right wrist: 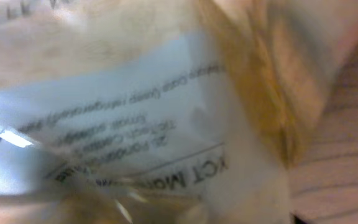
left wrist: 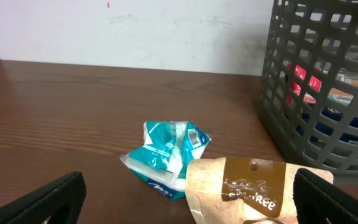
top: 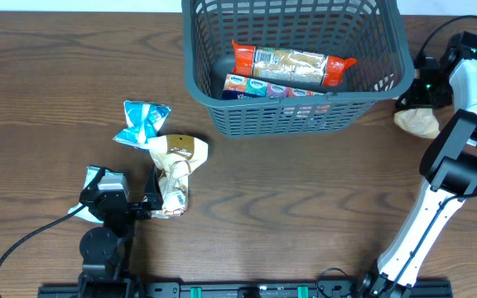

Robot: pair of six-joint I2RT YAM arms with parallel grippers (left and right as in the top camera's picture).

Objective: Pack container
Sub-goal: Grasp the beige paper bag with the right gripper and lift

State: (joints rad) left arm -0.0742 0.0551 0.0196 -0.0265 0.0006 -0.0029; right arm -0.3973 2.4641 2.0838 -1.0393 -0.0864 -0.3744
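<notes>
Standing wide apart and gripping nothing, the fingers [left wrist: 48,199] of the left gripper [left wrist: 188,183] bracket a tan paper pouch with a brown label [left wrist: 247,186], which sits close to the right-hand finger. A crumpled blue-and-white plastic packet [left wrist: 166,152] lies just ahead of them. The dark grey rectangular plastic basket with lattice sides [top: 288,120] lies ahead and to the right of these fingers, its long axis running across the table, with an orange-ended clear snack packet [top: 292,64] already inside. The right gripper [top: 416,99] is the nearer arm: the basket is just to the left of its fingers. They sit on a pale beige soft packet [top: 418,122], but I cannot tell whether they have clamped it.
</notes>
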